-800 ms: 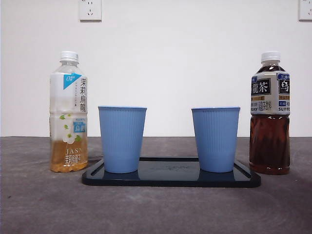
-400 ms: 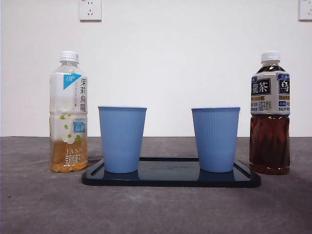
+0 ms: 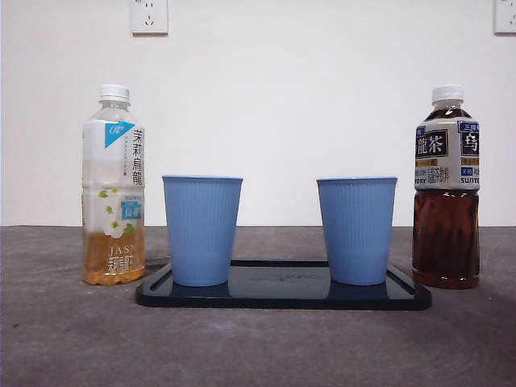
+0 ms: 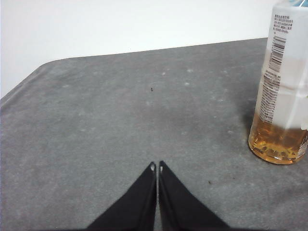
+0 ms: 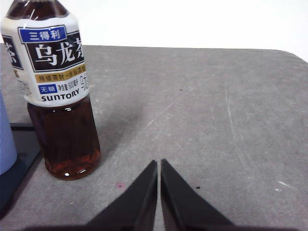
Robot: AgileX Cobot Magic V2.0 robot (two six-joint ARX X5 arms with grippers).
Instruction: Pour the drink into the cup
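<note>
Grey table [image 3: 72, 339] carries a black tray [image 3: 282, 294] holding 2 blue cups [image 3: 201, 230], flanked by a jasmine tea bottle [image 3: 114, 185] left and a Suntory oolong bottle [image 3: 447, 189] right. Left claw [image 4: 157, 167] and right claw [image 5: 159, 164] hover pressed together, empty.

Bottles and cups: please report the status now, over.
Left claw shut, empty, near pale tea bottle. Right claw shut, empty, near dark tea bottle. Both bottles capped; two blue cups upright on tray. Nothing blocking.
</note>
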